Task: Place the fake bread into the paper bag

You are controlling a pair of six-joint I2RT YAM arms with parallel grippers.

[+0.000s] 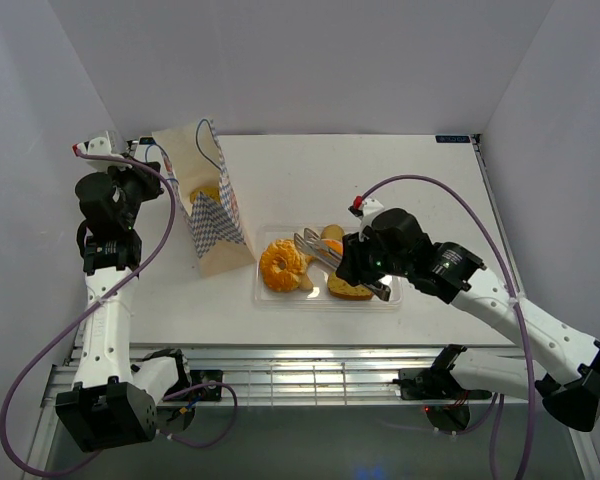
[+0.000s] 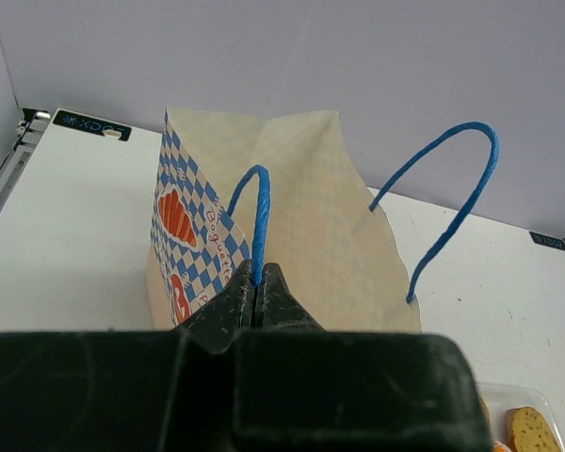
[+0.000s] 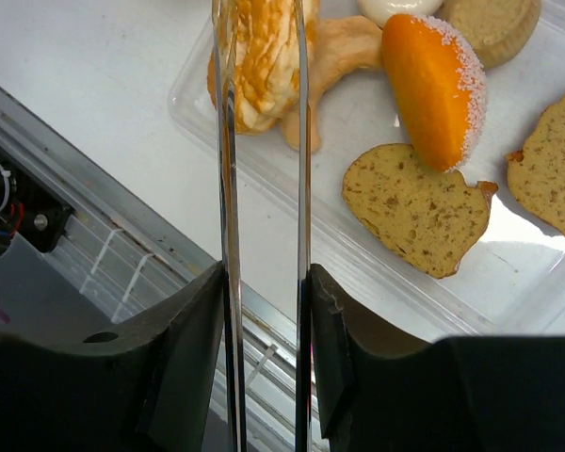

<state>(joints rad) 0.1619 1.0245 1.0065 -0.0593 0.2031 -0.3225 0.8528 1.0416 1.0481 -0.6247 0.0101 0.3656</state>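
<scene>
Your left fingers [image 2: 234, 303] are pinched shut on one blue cord handle [image 2: 261, 212] of the paper bag [image 2: 311, 226], and the cord rises straight out of the closed tips. The bag stands at the back left of the desk [image 1: 380, 180] with its mouth open (the other handle arches free). The left wrist view does not look down into the bag. The overhead view shows a yellow piece already lying inside.

Your right fingers [image 3: 228, 141] hold long, thin metal tongs, whose tips stand a narrow gap apart with nothing clamped between them. They hover over the clear tray [image 1: 310, 297], their tips above the twisted ring [image 3: 264, 56]. More of the fake bread lies around it in the tray. The pale crescent [image 3: 344, 52] sits against the ring and the orange oval roll [image 3: 433, 89] is just beside that. Nearer your wrist is a toast slice [image 3: 414, 212], with a second slice at the right, and a small bun [image 3: 494, 21] lies at the far edge.

On this showing the job looks to be at an early stage. At least six pieces sit in the tray, well apart from the bag. The step in hand looks like a pick of the ring. Every one of these pieces has yet to be lifted, carried across the desk and dropped into the mouth your left arm holds ready.
</scene>
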